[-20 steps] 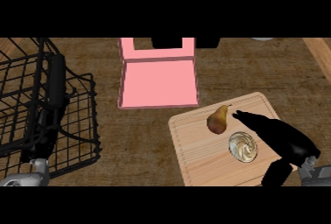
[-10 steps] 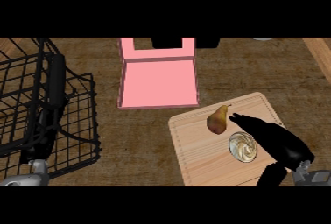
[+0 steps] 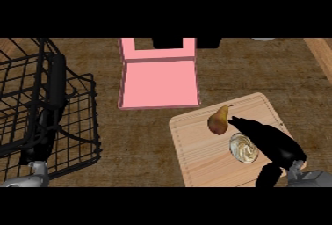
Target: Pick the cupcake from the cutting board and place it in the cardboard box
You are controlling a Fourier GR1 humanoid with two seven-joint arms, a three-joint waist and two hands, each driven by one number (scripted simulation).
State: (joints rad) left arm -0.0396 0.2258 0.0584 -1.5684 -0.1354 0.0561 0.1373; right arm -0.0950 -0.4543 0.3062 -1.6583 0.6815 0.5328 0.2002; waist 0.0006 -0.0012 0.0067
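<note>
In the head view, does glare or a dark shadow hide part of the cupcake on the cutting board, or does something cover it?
Head view: no glare on the cutting board, which is lit evenly. Head view again: the right part of the cupcake is covered by the black right hand itself, not by shadow; its left part shows plainly, near the pear.

Cream-topped cupcake (image 3: 240, 148) sits on wooden cutting board (image 3: 201, 159); pink box (image 3: 159, 83) lies open.

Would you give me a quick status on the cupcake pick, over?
Right hand open over cupcake. Cupcake on cutting board, ungrasped. Pear right beside it. Cardboard box open beyond.
</note>
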